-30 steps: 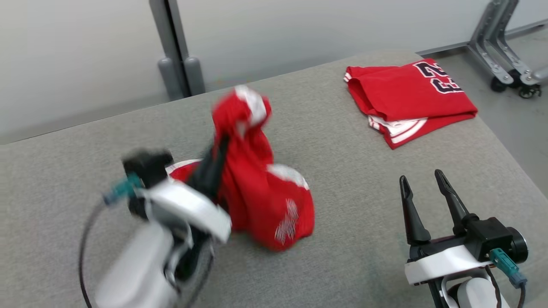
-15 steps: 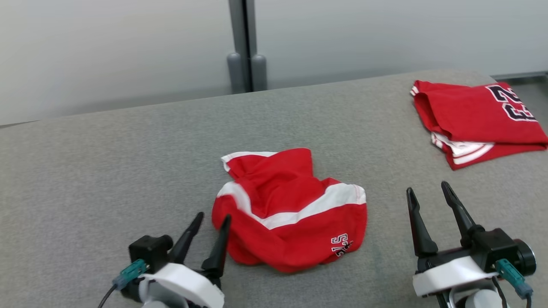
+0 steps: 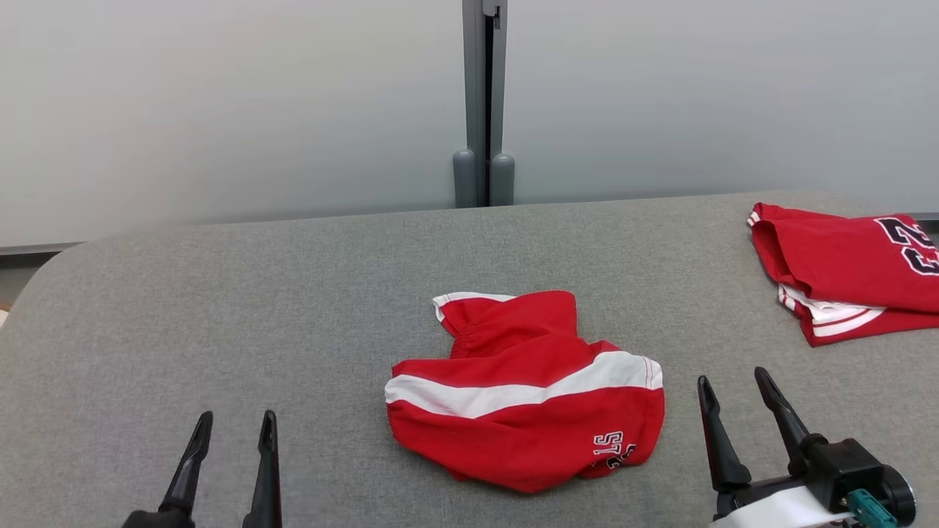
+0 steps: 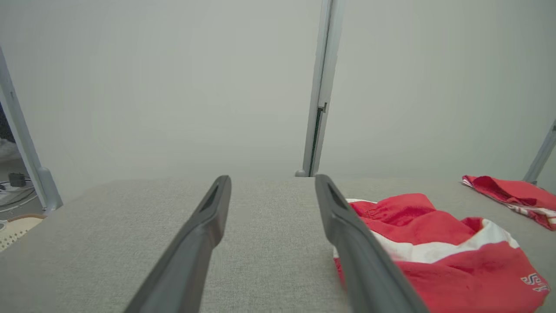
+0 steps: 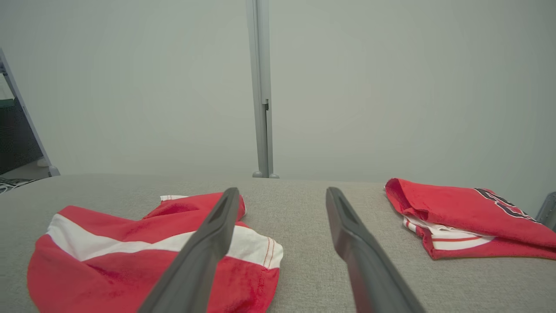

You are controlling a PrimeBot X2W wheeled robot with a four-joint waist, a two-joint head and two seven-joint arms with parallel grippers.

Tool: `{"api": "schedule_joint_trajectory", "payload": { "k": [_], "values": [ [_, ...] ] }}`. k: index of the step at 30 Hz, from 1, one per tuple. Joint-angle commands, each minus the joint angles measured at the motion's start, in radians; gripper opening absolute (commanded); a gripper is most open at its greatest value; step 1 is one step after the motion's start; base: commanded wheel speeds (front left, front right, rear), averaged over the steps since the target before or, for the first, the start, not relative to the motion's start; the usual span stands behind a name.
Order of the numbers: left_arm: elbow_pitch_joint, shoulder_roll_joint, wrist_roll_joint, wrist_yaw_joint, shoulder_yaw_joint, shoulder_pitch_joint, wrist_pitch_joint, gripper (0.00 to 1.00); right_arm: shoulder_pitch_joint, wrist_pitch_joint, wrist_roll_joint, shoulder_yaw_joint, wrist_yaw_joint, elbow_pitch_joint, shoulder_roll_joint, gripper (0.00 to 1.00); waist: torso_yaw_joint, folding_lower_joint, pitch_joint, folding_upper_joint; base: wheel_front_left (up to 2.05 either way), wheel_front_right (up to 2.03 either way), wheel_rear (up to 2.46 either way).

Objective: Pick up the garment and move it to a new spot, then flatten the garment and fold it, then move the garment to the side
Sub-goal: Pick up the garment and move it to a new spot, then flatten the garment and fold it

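Observation:
The garment (image 3: 524,392) is a red T-shirt with a white band, lying crumpled in a heap at the middle of the grey table (image 3: 220,308). It also lies right of my left fingers as the garment (image 4: 434,252) in the left wrist view, and left of my right fingers as the garment (image 5: 143,248) in the right wrist view. My left gripper (image 3: 233,429) stands open at the lower left, apart from the cloth, with nothing between its fingers. Open too, and holding nothing, my right gripper (image 3: 733,385) sits just right of the heap.
A folded red jersey (image 3: 843,268) with black white-edged numbers lies at the table's far right, also seen as the jersey (image 5: 464,215) in the right wrist view. A grey post (image 3: 483,103) stands against the pale wall behind the table.
My left gripper let go of the garment, which dropped into a heap on the table, and the gripper drew back to the lower left. The head camera has also shifted.

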Motion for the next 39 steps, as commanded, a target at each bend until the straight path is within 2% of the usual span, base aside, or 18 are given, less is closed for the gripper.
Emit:
{"api": "schedule_joint_trajectory", "payload": {
  "k": [1,4,8,19,23,28,31,37,38,39],
  "values": [
    [-0.008,0.006,0.061,0.004,0.016,0.025,-0.001,1.0,0.008,0.0,0.008,0.005,-0.002,0.007,0.001,1.0,0.0,0.0001,-0.012,-0.0001,0.0,0.0,0.0],
    [-0.025,-0.019,0.162,0.032,0.053,0.057,-0.001,1.0,0.018,0.0,0.016,0.014,-0.002,0.013,0.002,1.0,-0.002,0.0001,-0.023,-0.0001,0.0,0.0,0.0],
    [-0.031,-0.053,0.23,0.051,0.101,0.088,-0.001,1.0,0.031,0.0,0.023,0.017,-0.002,0.013,0.004,1.0,-0.001,0.0001,-0.031,-0.0001,0.0,0.0,0.0],
    [0.011,-0.089,0.292,0.019,0.113,0.081,-0.001,1.0,0.041,0.0,0.028,0.014,-0.002,0.033,0.008,1.0,0.01,0.0001,-0.03,-0.0001,0.0,0.0,0.0],
    [0.02,-0.094,0.3,0.007,0.113,0.061,-0.001,1.0,-0.002,0.0,0.081,0.033,-0.002,0.087,0.002,1.0,0.023,0.0001,-0.017,-0.0001,0.0,0.0,0.0],
    [0.036,-0.098,0.309,-0.026,0.093,0.037,-0.001,1.0,-0.121,0.005,0.245,0.137,-0.002,0.285,-0.07,1.0,0.05,0.0001,0.003,-0.0001,0.0,0.0,0.0],
    [0.044,-0.099,0.316,-0.038,0.075,0.023,-0.001,1.0,-0.201,0.056,0.409,0.197,-0.002,0.365,-0.128,1.0,0.073,0.0001,0.017,-0.0001,0.0,0.0,0.0],
    [0.048,-0.103,0.321,-0.051,0.048,-0.004,-0.001,1.0,-0.289,0.272,0.773,0.309,-0.002,0.342,-0.255,1.0,0.105,0.0001,0.062,-0.0001,0.0,0.0,0.0],
    [0.048,-0.103,0.321,-0.051,0.048,-0.004,-0.001,1.0,-0.289,0.272,0.773,0.309,-0.002,0.342,-0.255,1.0,0.105,0.0001,0.062,-0.0001,0.0,0.0,0.0],
    [0.048,-0.103,0.321,-0.053,0.044,-0.011,-0.001,1.0,-0.298,0.306,0.831,0.316,-0.002,0.33,-0.275,1.0,0.11,0.0001,0.074,-0.0001,0.0,0.0,0.0]
  ]
}}
